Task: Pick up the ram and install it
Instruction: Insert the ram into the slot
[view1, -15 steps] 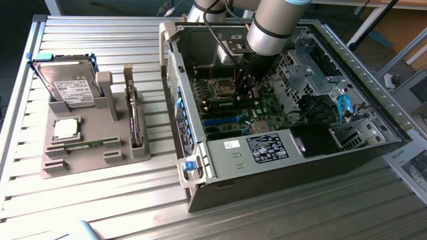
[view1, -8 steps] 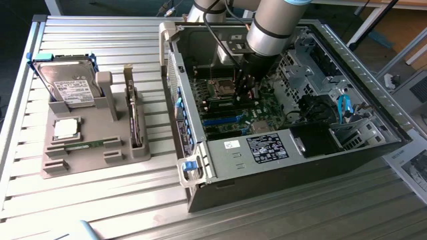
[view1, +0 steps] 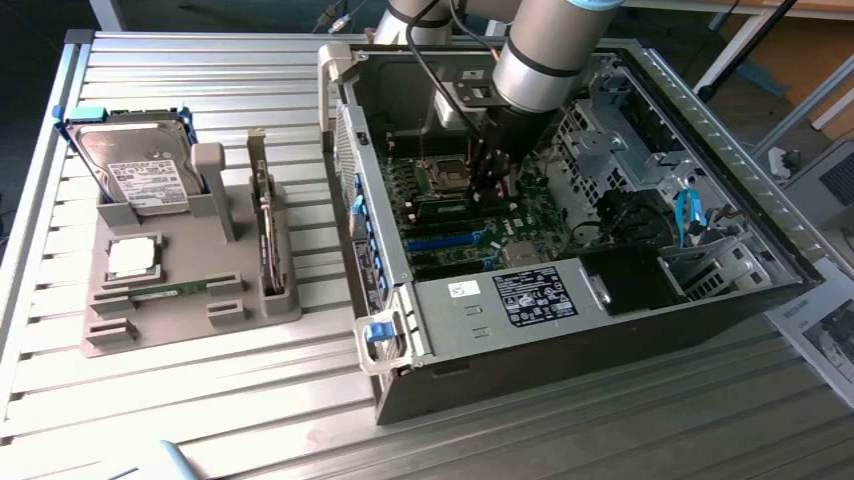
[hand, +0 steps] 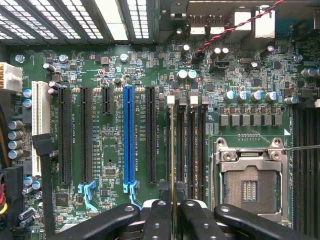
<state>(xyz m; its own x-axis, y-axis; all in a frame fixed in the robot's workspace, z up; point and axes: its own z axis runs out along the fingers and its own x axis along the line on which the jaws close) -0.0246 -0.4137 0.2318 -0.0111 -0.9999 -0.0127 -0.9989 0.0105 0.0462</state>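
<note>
- The gripper (hand: 173, 215) had its jaws narrow, pinching the ram (hand: 173, 150) edge-on between them.
- The ram stood upright along the outermost memory slot (hand: 171, 107), beside the other slots (hand: 192, 150); whether it was seated could not be told.
- Around it lay the green board (hand: 115, 85), with a blue slot (hand: 128, 135) to one side and the open socket (hand: 248, 187) to the other.
- The arm (view1: 541, 60) reached down into the open case (view1: 694, 120).
- Well apart, at the exterior view's left, a grey holder (view1: 160, 320) held the drive (view1: 134, 175).
</note>
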